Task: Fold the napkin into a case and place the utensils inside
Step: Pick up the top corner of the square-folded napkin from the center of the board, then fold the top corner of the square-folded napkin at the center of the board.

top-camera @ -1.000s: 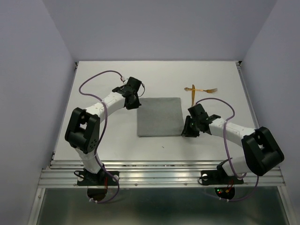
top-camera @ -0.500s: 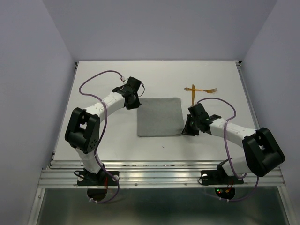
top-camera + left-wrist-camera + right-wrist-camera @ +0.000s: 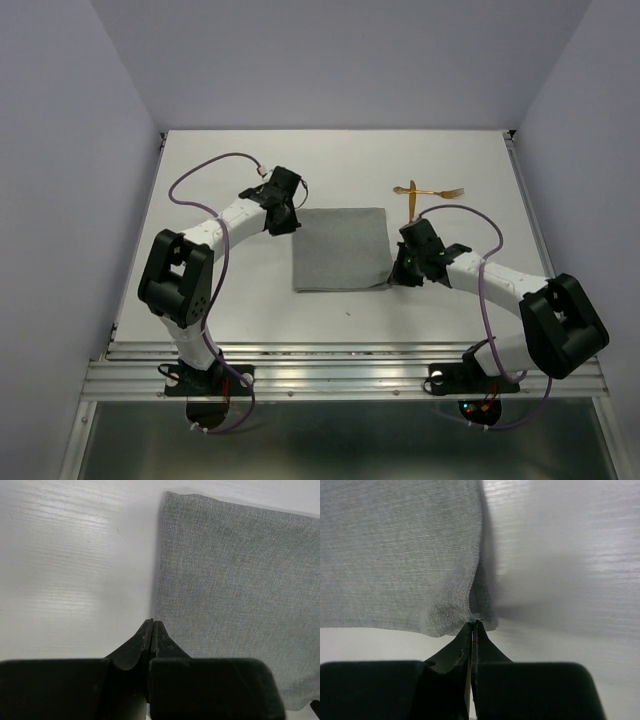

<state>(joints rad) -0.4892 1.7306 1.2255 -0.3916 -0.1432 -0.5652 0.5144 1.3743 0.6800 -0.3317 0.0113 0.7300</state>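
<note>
Hiding part of the napkin's (image 3: 340,250) left edge beneath the left gripper's (image 3: 152,624) pressed-together tips, so no telling of any pinch there. Clamped at the near right corner by the right gripper (image 3: 472,625), puckered and slightly raised. Otherwise flat, plain grey, roughly square on the table (image 3: 250,300), with utensils (image 3: 428,192) crossed beyond the far right corner.

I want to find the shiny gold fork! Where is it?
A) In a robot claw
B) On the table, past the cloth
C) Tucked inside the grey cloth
B: the utensils lie crossed on the bare table, just past the far right corner of the napkin, which lies flat.
</note>
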